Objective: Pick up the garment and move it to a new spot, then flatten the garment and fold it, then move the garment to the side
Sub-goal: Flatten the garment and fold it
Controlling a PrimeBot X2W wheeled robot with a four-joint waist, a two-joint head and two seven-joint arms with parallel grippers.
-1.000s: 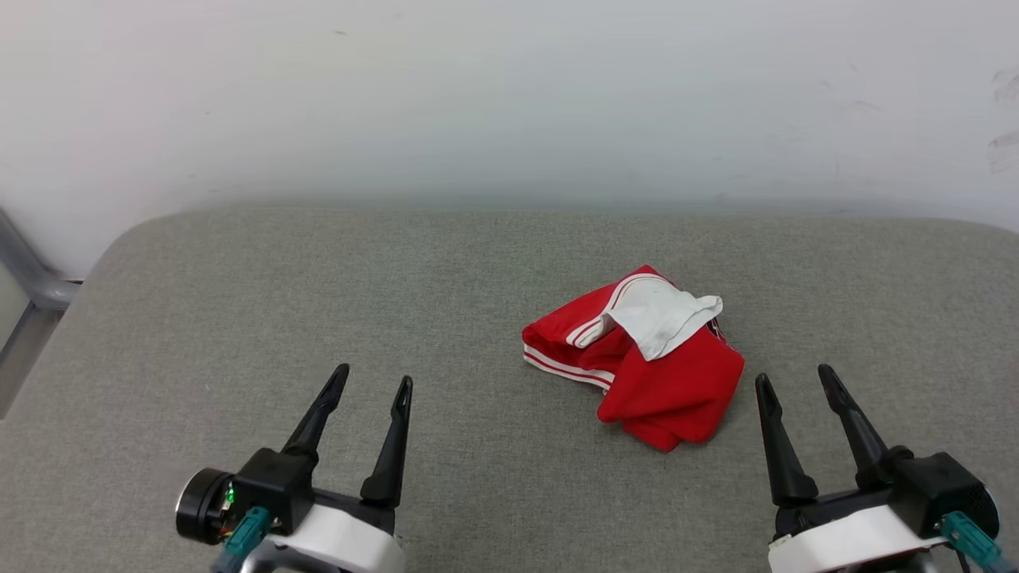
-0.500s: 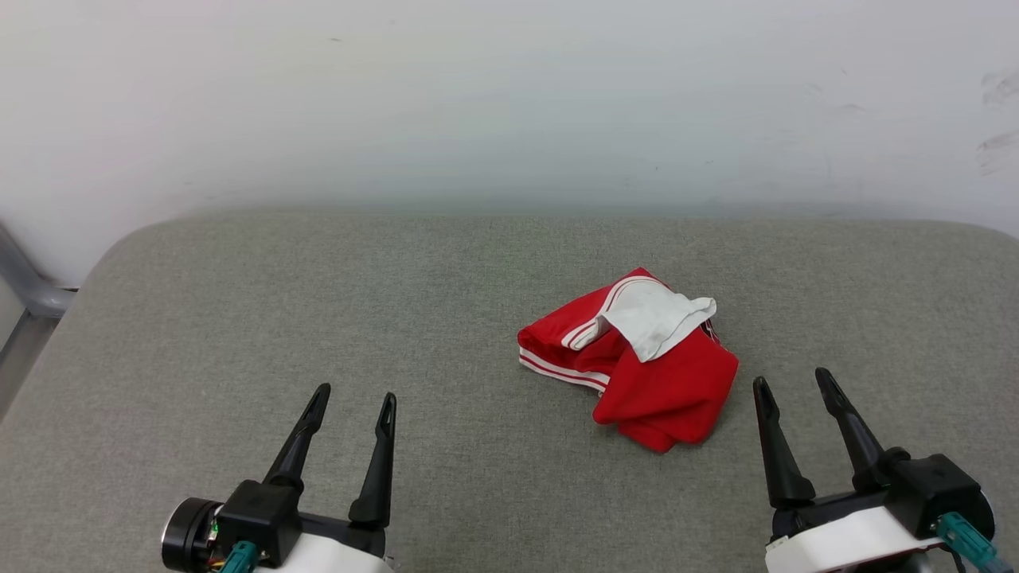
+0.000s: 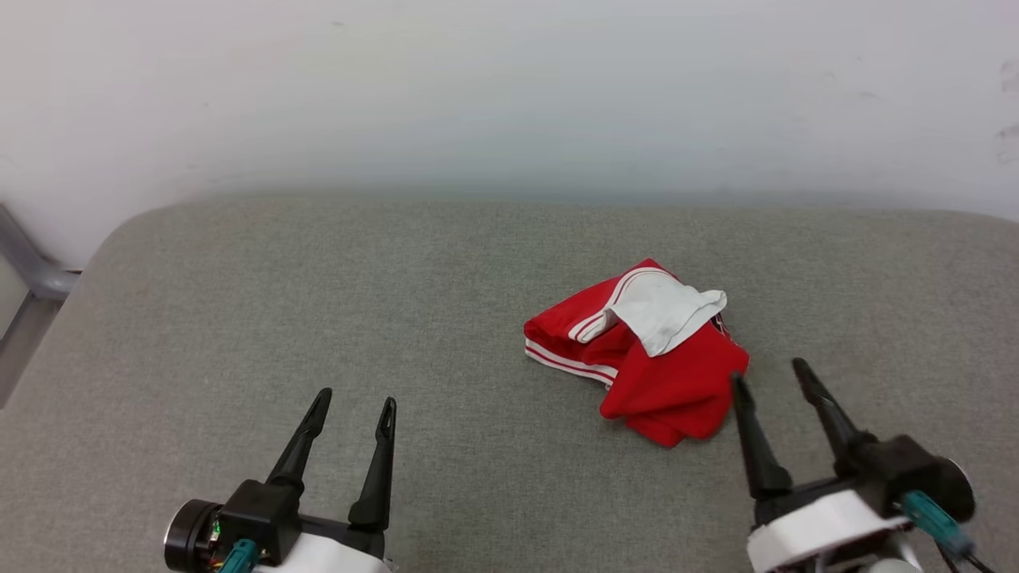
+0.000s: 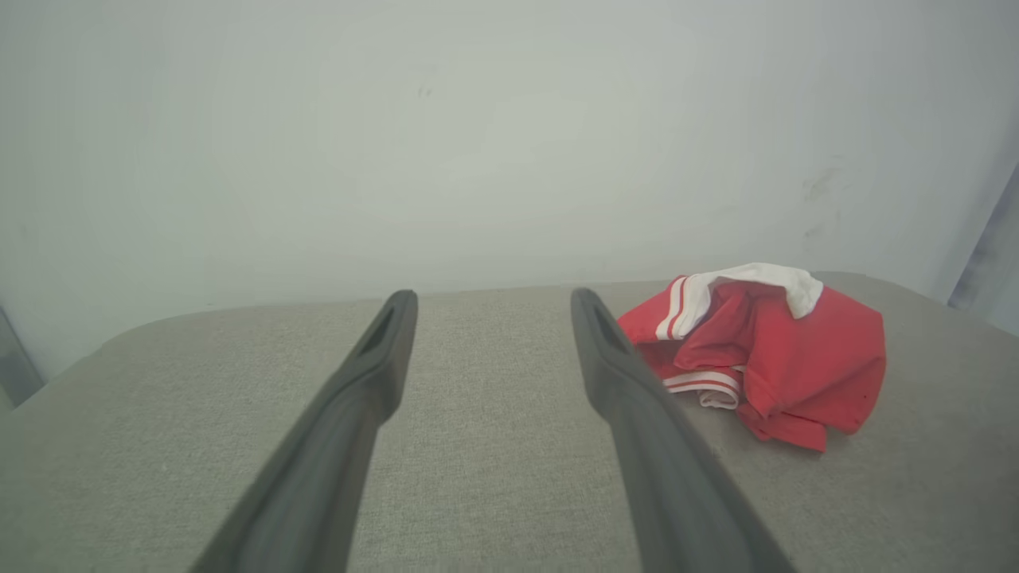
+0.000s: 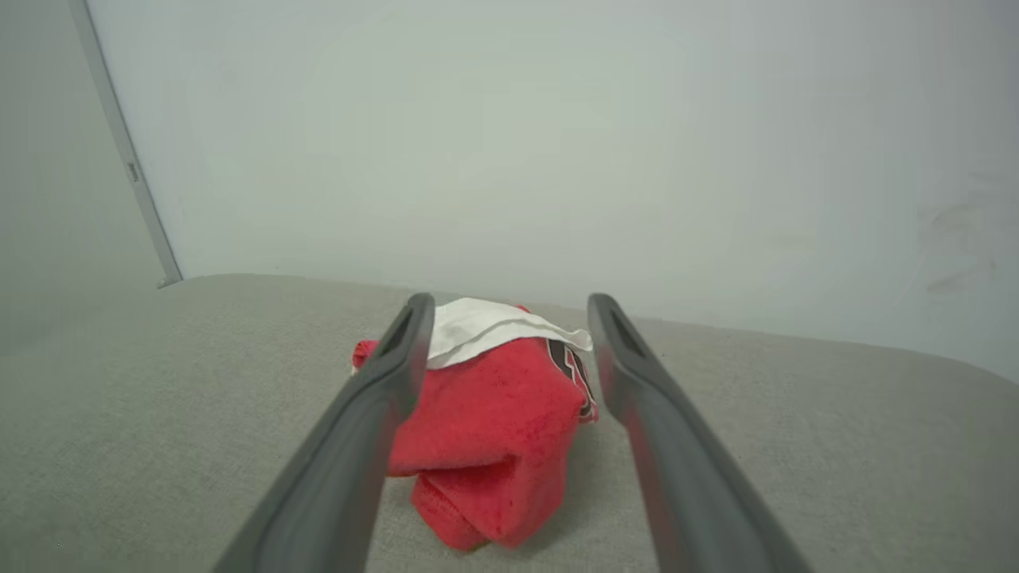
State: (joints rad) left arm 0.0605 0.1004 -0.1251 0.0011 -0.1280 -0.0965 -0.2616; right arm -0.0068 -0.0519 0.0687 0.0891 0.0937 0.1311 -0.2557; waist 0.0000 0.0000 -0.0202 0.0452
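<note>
The garment (image 3: 645,358) lies in a crumpled heap a little right of centre in the head view, on a grey fabric cushion (image 3: 358,302). It is well short of the pale wall (image 3: 509,95) that fills the top of the frame. The heap's long axis runs on a slant from upper left to lower right, ending in a rounded red fold at the bottom. It is bright red, and a white sleeve is draped over its upper part with the open end pointing toward the right of the frame. White-and-red striped trim shows beside that sleeve and along the left edge, and a scrap of dark print peeks out under the sleeve on the right. In the left wrist view the garment (image 4: 780,358) sits at the right, off to the side of the fingers. In the right wrist view the garment (image 5: 486,414) lies straight ahead, framed between the two fingers. The right gripper (image 3: 767,372), at the lower right of the head view, has its fingers spread and grasps nothing. Its inner fingertip overlaps the heap's right edge, and I cannot tell if it touches. The left gripper (image 3: 355,399), at the lower left, is also spread wide and empty, well apart from the cloth. A grey metal bar (image 3: 32,278) shows at the left edge.
</note>
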